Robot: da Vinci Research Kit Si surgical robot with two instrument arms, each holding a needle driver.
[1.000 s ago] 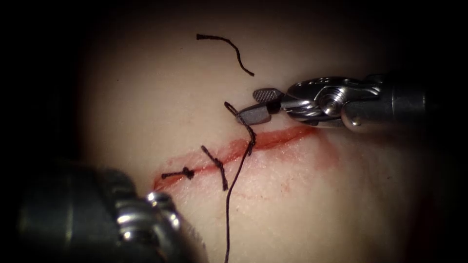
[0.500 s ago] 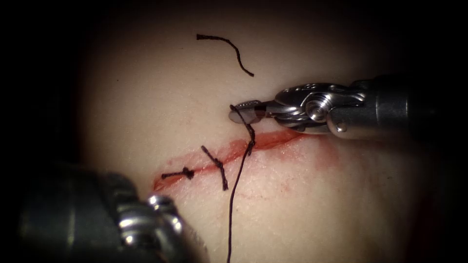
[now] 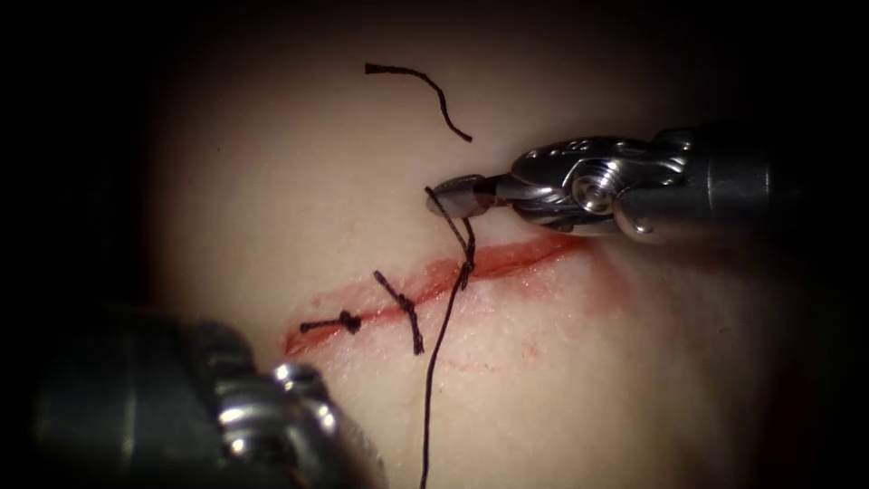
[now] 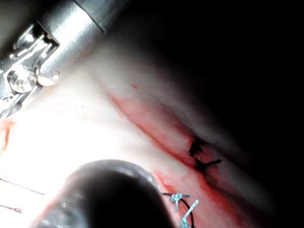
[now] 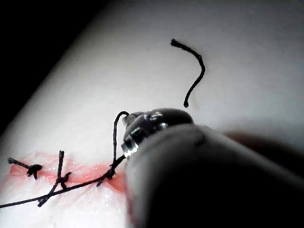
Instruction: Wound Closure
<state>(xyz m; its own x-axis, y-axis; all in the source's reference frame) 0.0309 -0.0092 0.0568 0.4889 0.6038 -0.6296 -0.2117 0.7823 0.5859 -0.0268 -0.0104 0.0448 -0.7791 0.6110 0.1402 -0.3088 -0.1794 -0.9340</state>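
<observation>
The tissue (image 3: 272, 208) carries the cut (image 3: 434, 281), with two knots tied on its left part. The left tool (image 3: 226, 407) sits low and near the lens; I cannot tell what it holds. The right tool (image 3: 457, 196) has its jaws closed on the short end of the thread (image 3: 450, 303), just above the cut. In my judgement, tension should stay gentle and level with the tissue. A cut end (image 3: 425, 91) lies well above.

1. Cut thread end (image 3: 425, 91) was seen lying loose & curved on tissue (image 3: 272, 181), well apart from cut (image 3: 362, 317).
2. Red fluid (image 3: 543, 249) was seen smeared along cut, esp. its right part.
</observation>
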